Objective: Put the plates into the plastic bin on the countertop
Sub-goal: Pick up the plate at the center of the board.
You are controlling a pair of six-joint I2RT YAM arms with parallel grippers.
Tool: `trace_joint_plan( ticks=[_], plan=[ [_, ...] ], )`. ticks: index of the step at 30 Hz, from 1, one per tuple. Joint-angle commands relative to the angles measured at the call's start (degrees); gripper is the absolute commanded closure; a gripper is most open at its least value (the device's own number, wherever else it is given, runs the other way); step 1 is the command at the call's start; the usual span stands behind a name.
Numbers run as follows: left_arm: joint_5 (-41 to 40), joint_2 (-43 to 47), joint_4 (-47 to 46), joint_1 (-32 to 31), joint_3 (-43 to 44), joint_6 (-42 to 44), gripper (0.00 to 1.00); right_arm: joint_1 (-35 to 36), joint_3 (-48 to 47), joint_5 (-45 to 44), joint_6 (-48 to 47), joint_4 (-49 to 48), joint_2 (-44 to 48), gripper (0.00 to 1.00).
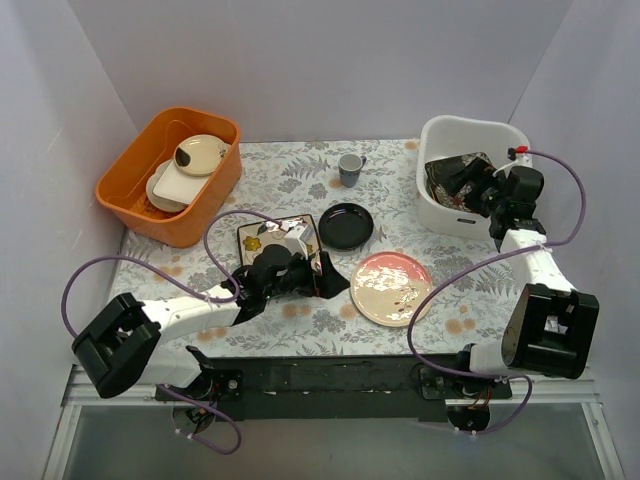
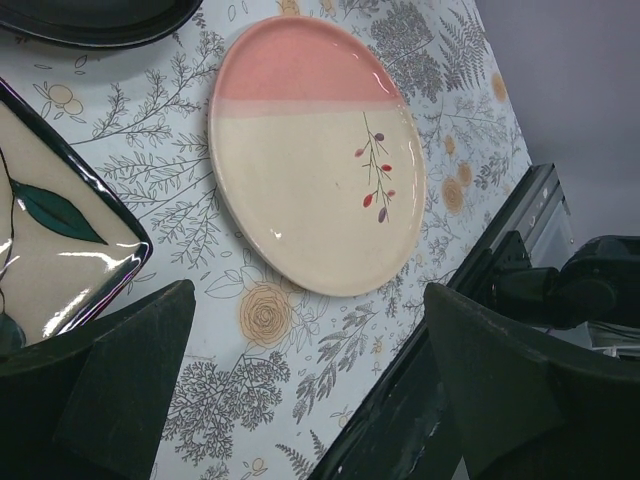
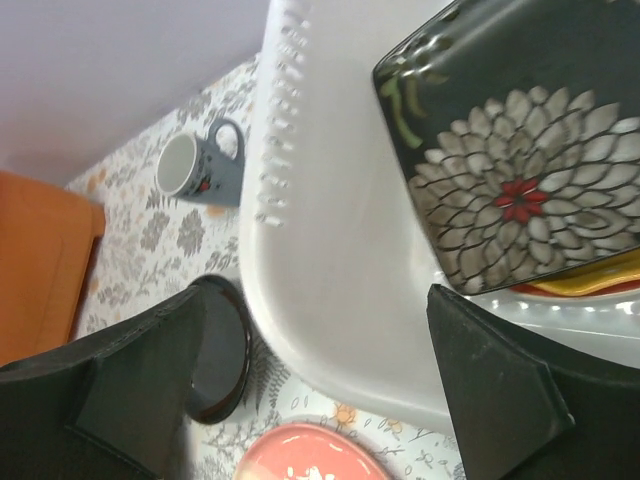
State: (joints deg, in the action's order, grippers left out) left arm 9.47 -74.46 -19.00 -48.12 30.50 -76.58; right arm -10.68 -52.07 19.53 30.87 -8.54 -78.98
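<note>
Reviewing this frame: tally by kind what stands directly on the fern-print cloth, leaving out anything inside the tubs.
Plates: 3 (cream square plate, small black plate, pink plate)
Cups: 1 (grey-blue cup)
Tubs: 2 (orange tub, white bin)
Total: 6

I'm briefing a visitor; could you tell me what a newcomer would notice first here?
The bright orange tub at the far left corner stands out first. Next comes the black flowered plate inside the white bin at far right, then the pink plate near front centre.
</note>
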Motion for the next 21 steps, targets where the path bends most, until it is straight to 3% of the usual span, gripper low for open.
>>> trace_joint_plan(
  ticks=[1,8,21],
  plan=[
    [-1.48,2.74,1.25,-0.13,-0.27,-0.85,0.02,4.96,-2.68,-0.98,-3.53,2.64,3.21,0.03],
    [0.10,0.54,0.90,-0.31,0.70,-1.82,0.03,8.92,2.76,0.24,-4.77,2.83,6.29,0.04],
    [6.60,-12.02,-3.93,-1.98,6.76,-1.56,0.29,10.24,16.47,-0.63,-7.23,4.76,18.15,0.06]
  ],
)
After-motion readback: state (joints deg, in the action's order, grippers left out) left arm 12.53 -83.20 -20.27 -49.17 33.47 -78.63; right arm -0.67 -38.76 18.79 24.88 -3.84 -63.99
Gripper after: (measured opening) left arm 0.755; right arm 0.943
